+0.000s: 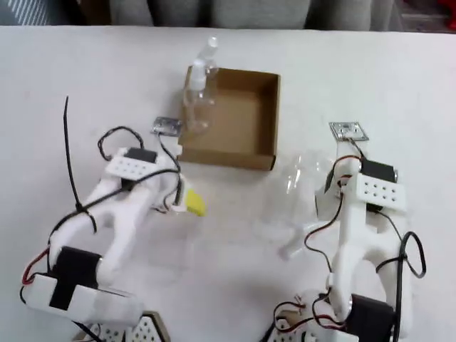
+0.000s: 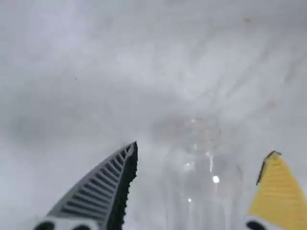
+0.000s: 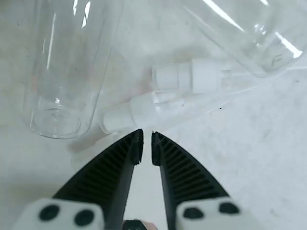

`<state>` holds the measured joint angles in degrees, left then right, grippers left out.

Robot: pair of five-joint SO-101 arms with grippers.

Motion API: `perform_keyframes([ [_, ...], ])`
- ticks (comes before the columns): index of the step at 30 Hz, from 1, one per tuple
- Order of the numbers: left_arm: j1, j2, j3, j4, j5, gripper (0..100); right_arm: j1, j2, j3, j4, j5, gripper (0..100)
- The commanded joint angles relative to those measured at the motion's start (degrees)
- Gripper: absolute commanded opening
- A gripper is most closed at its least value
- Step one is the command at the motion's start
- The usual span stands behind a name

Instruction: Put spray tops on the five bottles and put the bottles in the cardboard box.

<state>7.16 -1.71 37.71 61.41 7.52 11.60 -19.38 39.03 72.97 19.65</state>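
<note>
Though faint and cropped, clear bottle (image 2: 201,191) sits between wide-spread left gripper (image 2: 204,148) jaws; right gripper (image 3: 147,138) jaws almost closed, empty.

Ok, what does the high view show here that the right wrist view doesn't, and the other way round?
High view: the cardboard box with a capped bottle standing at its left wall, and the left arm. Right wrist view: two white spray tops lying just past the closed right tool. Both: clear bottles lying on the white table by the right arm.
</note>
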Motion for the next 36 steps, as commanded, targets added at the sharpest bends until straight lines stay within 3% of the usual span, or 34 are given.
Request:
perform_keyframes([
  [1,-0.75,-0.66,-2.81,0.70,4.75,38,-0.75,-1.80,-0.26,-0.75,-0.26,1.6],
  [12,3.47,-0.66,-2.46,6.77,6.15,38,-0.66,-1.80,-0.26,-1.54,-0.26,1.6],
  [22,3.82,-0.84,-0.70,4.04,6.15,38,-0.57,-1.80,-0.18,-1.54,-0.18,1.6],
  [30,3.56,-10.77,5.01,1.05,6.24,38,-0.66,-1.80,-0.18,-1.63,-0.18,1.6],
  [36,3.30,-10.95,5.63,-0.26,6.33,38,-0.57,-1.80,-0.18,-1.63,-0.18,1.6],
])
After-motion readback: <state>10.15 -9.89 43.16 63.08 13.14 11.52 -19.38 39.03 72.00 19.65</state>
